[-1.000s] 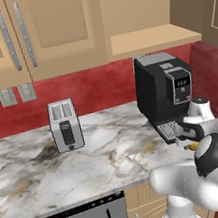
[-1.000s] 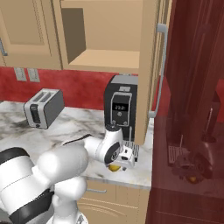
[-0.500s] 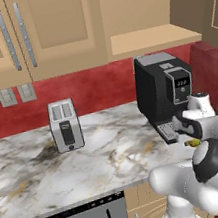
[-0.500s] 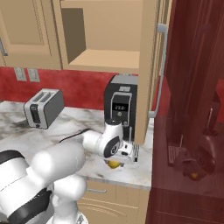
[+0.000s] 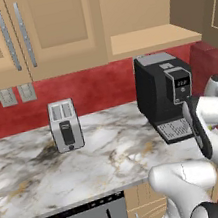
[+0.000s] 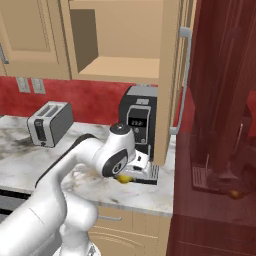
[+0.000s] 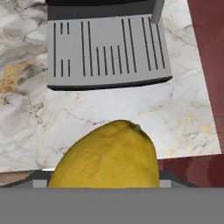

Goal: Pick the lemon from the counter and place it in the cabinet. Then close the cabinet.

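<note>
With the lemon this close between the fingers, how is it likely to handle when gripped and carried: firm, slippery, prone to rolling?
The lemon looks plump and rounded, so it would probably roll if set loosely on the counter. Its skin appears finely dimpled rather than glossy, which likely gives the fingers fair grip. It is small beside the coffee machine's drip tray, so probably light and firm enough to hold.

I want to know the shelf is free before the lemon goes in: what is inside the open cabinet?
The open cabinet shows a bare tan shelf and plain inner walls, nothing standing on the visible part. Its door covers the right end in the right view, but the left view shows that part is empty too.
</note>
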